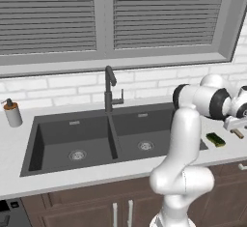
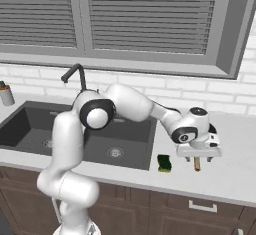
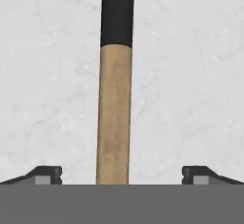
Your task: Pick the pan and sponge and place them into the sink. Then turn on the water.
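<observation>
We see the pan mostly cut off, only its handle clear, lying on the worktop midway between the fingers of our wide-open hand, sponge nearby.

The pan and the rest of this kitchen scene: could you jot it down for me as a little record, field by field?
pan: handle lies on the counter, right of the sink
gripper: open, low over the pan handle, a finger on each side, not touching
sponge: on the counter between sink and pan
sink: both basins empty
tap: no water running
soap bottle: left of the sink
</observation>
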